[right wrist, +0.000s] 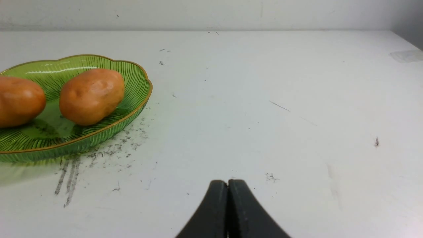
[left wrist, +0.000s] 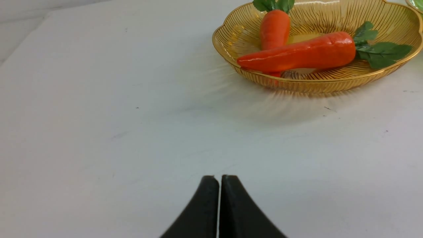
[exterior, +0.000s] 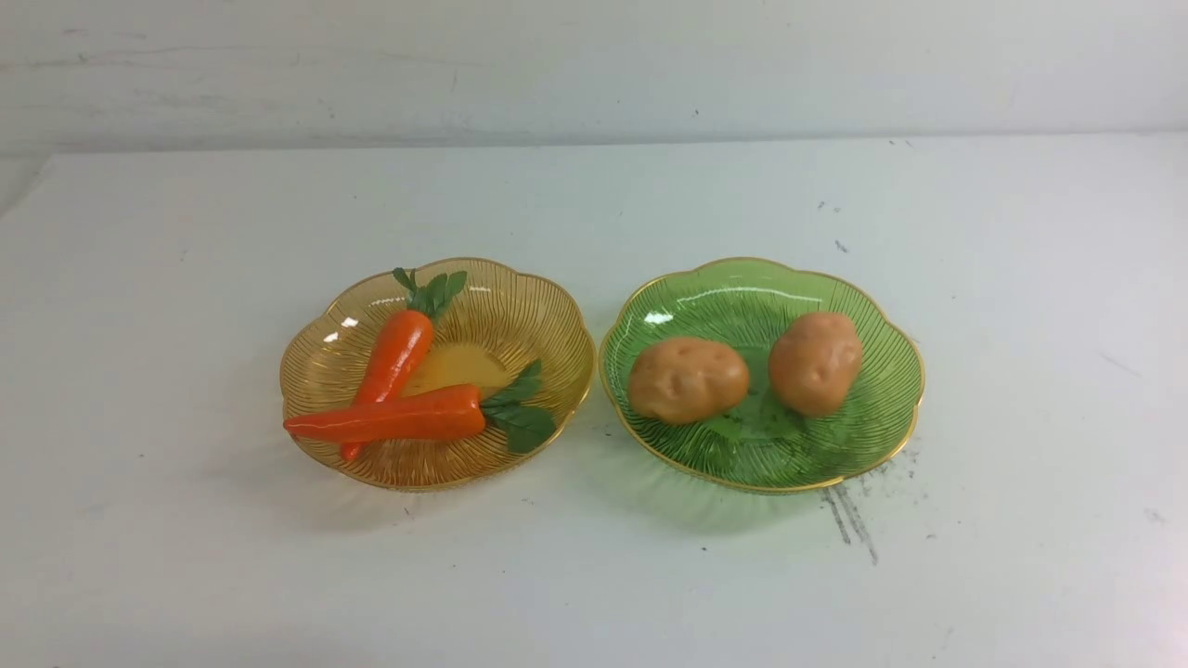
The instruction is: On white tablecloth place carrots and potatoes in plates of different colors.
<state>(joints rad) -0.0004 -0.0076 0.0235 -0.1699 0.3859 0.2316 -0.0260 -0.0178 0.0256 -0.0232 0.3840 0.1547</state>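
Orange and glossy, the two carrots [exterior: 394, 390] lay crossed in the amber plate [exterior: 548, 320], one's tip resting over the other, green leafy tops [exterior: 520, 413] pointing to the plate's far and green-plate sides. Just beside the amber plate sat the green plate [exterior: 882, 408], holding the two potatoes [exterior: 742, 371] close together but apart. Judged by their sheen, the carrots looked like light, stiff, slippery plastic, best pinched across the thick shoulder rather than the taper; the dimpled, egg-shaped potatoes would probably roll, so a grip across the short middle seemed safest. Both plates were translucent, ribbed and scalloped with gold rims, likely light and brittle. They stood on the white tablecloth [exterior: 186, 557], speckled and scuffed near the green plate. The left gripper [left wrist: 219, 178] and right gripper [right wrist: 228, 182] hovered near the desk, jaws pressed together, holding nothing.
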